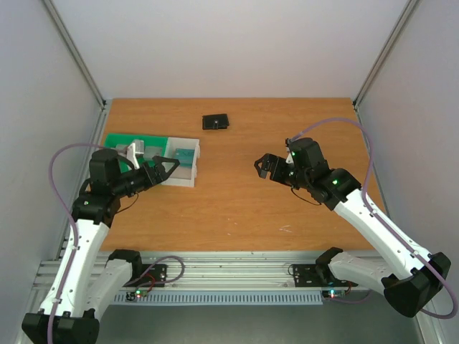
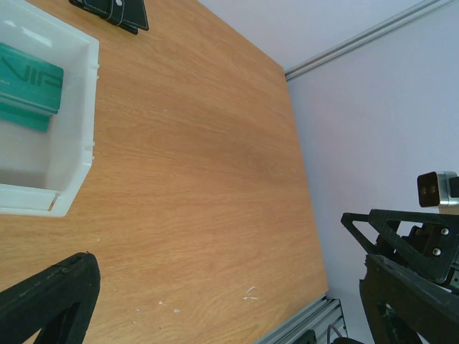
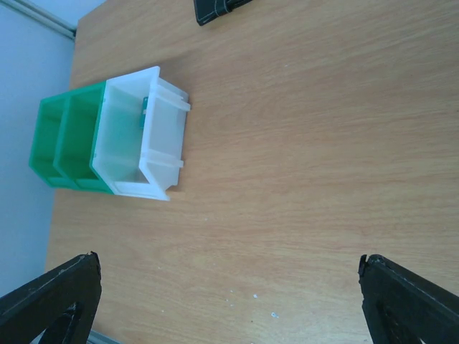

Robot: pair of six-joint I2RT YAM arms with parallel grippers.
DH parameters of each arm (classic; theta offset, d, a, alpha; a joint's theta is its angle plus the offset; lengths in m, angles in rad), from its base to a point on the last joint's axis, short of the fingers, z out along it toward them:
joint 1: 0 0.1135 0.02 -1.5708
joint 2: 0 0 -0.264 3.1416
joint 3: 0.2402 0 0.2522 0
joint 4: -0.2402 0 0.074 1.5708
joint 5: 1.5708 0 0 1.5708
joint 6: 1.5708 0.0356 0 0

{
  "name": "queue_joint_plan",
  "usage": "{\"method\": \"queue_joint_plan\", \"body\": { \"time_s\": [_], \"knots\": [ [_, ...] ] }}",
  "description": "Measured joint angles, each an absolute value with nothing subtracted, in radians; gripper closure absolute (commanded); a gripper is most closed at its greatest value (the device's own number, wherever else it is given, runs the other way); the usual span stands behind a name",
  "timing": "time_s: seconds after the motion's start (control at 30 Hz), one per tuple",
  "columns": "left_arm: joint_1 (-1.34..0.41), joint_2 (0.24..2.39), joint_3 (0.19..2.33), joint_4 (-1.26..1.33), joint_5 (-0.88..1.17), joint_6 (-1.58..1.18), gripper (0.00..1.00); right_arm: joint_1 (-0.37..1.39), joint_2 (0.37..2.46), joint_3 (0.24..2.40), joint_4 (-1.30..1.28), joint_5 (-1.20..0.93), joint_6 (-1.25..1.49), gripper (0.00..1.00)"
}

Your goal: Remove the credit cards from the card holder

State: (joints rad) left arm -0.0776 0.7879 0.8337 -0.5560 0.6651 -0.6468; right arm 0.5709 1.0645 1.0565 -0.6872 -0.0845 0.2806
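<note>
The left gripper (image 1: 171, 163) and right gripper (image 1: 260, 166) hover with fingers spread wide, empty. The black card holder (image 1: 215, 122) lies flat, seemingly folded shut, far across the table (image 1: 237, 208). A shallow pinch could merely slide it away.

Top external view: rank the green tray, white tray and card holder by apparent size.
1. green tray and white tray: similar; the left arm covers part of the green one, so no ranking between them.
2. card holder: clearly smallest.
</note>
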Motion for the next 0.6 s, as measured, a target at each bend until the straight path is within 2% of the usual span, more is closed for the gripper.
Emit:
{"method": "queue_joint_plan", "body": {
  "time_s": [0.5, 0.6],
  "knots": [
    [-0.078, 0.789, 0.834, -0.562, 0.616, -0.626, 0.01, 0.570, 1.103, 1.047, -0.596, -0.095, 0.284, 0.02],
    [-0.078, 0.807, 0.834, -0.572, 0.599, -0.611, 0.00, 0.570, 1.172, 1.038, -0.528, -0.102, 0.294, 0.06]
  ]
}}
